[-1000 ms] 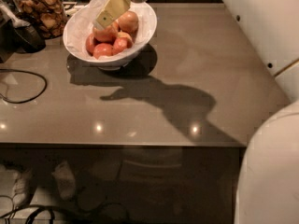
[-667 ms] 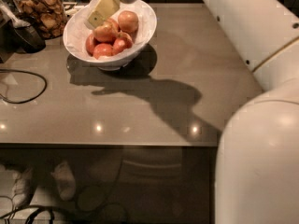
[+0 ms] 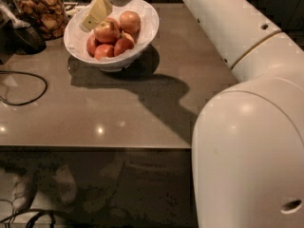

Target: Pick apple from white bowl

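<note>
The white bowl [image 3: 142, 27] stands at the back of the table with crumpled white paper inside and several apples. The apple [image 3: 107, 31], red-orange with a pale yellowish patch, lies on top of the pile and looks the largest. Another pale apple [image 3: 129, 22] sits to its right, with smaller, redder ones [image 3: 103, 51] in front. My gripper [image 3: 95, 14], pale yellow, reaches down from the top edge over the bowl's left part, just left of and slightly above the apple. It holds nothing that I can see.
A glass jar of brown snacks [image 3: 42, 13] stands left of the bowl. A dark object [image 3: 23, 37] and a black cable [image 3: 28, 87] lie at the far left. My white arm [image 3: 247, 103] fills the right side. The table's front edge [image 3: 95, 147] runs across the middle.
My gripper has moved left across the bowl, from above the pile's middle to its left side. The arm now fills more of the right side of the view.
</note>
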Motion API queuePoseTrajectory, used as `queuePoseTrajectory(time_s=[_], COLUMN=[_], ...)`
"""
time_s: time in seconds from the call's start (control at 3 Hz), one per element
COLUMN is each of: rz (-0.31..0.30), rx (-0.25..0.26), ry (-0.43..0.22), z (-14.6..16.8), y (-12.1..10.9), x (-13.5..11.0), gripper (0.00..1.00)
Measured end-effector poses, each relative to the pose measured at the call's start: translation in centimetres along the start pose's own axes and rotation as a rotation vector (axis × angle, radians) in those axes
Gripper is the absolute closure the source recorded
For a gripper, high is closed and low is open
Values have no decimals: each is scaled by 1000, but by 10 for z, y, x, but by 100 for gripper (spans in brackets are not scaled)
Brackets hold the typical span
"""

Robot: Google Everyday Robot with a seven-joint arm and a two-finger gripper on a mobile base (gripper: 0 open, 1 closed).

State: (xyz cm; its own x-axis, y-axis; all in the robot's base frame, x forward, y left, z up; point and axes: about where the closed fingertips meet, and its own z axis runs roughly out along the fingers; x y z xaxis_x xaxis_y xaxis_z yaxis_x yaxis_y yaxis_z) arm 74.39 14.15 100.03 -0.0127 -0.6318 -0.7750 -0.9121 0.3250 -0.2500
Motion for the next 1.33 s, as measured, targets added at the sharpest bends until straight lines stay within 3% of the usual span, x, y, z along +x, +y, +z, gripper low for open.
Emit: queuePoseTrajectory(time_s=[0.33, 1.33], rz=[30, 104], rx=[0, -4], ry=[35, 96], z=[19, 35], y=[-3, 0], x=[18, 61], gripper=[11, 8])
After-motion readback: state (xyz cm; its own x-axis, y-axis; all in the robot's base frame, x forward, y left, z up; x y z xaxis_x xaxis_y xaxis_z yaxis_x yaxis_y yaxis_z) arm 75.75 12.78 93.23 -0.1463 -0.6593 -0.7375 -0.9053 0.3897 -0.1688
